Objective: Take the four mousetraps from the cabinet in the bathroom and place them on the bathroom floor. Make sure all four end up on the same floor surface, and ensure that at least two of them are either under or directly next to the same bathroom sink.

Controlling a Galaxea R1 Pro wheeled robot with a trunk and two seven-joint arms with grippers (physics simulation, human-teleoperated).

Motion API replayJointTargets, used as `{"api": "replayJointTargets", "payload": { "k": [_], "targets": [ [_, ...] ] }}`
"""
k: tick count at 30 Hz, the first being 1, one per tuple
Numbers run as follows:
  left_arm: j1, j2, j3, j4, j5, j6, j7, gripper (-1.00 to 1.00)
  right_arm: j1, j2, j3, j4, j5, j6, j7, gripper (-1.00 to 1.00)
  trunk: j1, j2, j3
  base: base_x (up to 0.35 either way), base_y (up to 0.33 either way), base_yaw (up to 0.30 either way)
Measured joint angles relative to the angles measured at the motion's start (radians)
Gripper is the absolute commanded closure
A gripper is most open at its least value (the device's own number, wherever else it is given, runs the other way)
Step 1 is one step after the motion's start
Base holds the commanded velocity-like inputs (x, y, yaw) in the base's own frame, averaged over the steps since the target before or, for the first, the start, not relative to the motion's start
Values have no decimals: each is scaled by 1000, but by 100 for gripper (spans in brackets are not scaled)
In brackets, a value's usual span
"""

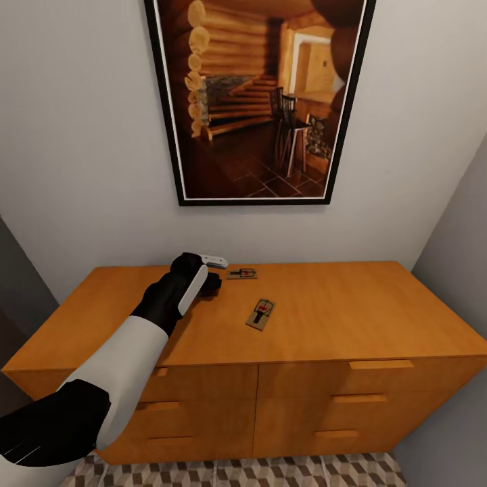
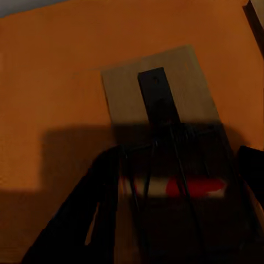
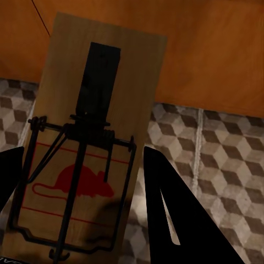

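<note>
**Two mousetraps on the cabinet top, one in each end effector**

From the head view we've got the orange-brown cabinet (image 1: 325,379) against the wall under a framed picture (image 1: 257,101) of a log-cabin interior. Our left arm reaches over the flat top, with the left end effector (image 1: 214,281) low over the wood near the back. Two mousetraps lie on the top: one (image 1: 241,273) just beside that end effector, the other (image 1: 260,314) a bit nearer the front edge, turned at an angle.

The left wrist view shows a third mousetrap (image 2: 165,110) between the dark fingers (image 2: 71,231): pale wooden board, black plate, thin wire frame, red mark. Looks gripped, but it's shadowy and we can't tell for sure.

Right wrist view is clearer. The right end effector (image 3: 82,203) holds a mousetrap (image 3: 99,110) between its black fingers (image 3: 181,214), over the cube-patterned bathroom floor (image 3: 220,165) by the cabinet front. Tan board, black plate, wire spring, red mouse silhouette printed on it.
</note>
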Motion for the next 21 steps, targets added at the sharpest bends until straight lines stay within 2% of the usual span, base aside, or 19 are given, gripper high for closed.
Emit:
{"api": "replayJointTargets", "payload": {
  "k": [2, 21],
  "targets": [
    [0, 0, 0, -3, -18, 3, 3, 100, 0, 0, 0, 0, 0, 0, 0, 100, 0, 0, 0, 0, 0, 0],
    [0, 0, 1, -3, -18, 3, 3, 100, 0, 0, 0, 0, 0, 0, 0, 100, 0, 0, 0, 0, 0, 0]
  ]
}}
